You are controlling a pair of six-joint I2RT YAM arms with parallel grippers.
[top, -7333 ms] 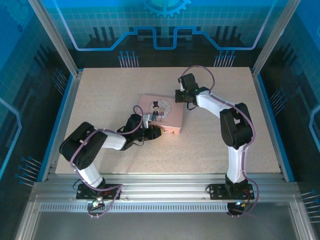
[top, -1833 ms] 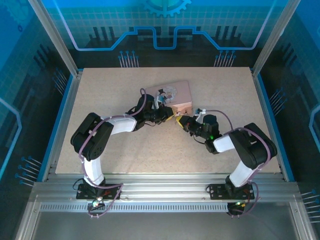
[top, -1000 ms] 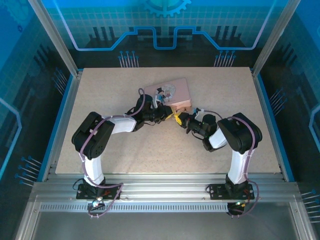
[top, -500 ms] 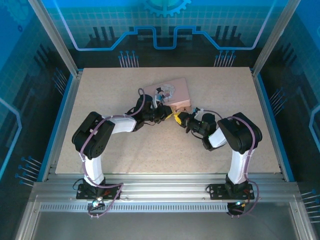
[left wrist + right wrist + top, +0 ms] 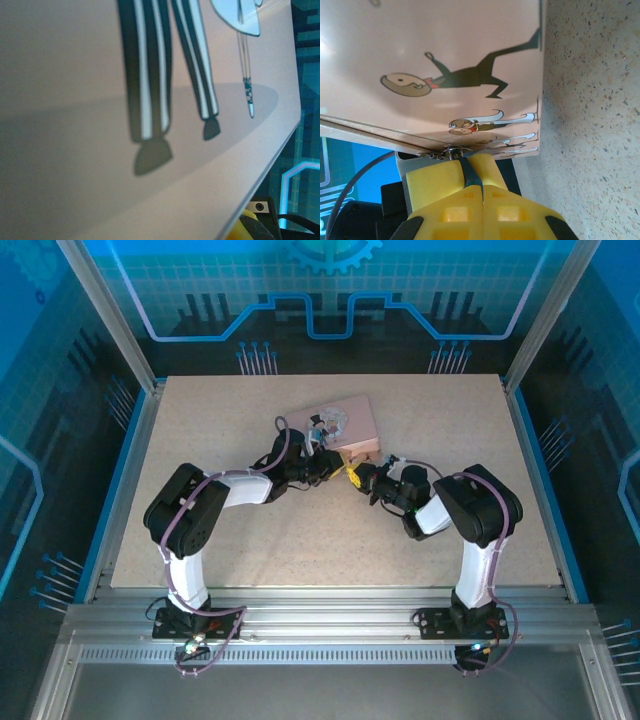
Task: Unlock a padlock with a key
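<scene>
Speckled table, one pink box, right claw clamped on one dark key, left claw of unclear grip

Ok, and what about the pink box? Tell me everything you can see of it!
The pink box is flat and rectangular, with a smooth, slightly shiny top showing a cartoon couple. It sits askew near the middle of the table. The left gripper and right gripper crowd its near edge; the right one pinches a thin dark key pointed at a small metal bit there.
</scene>
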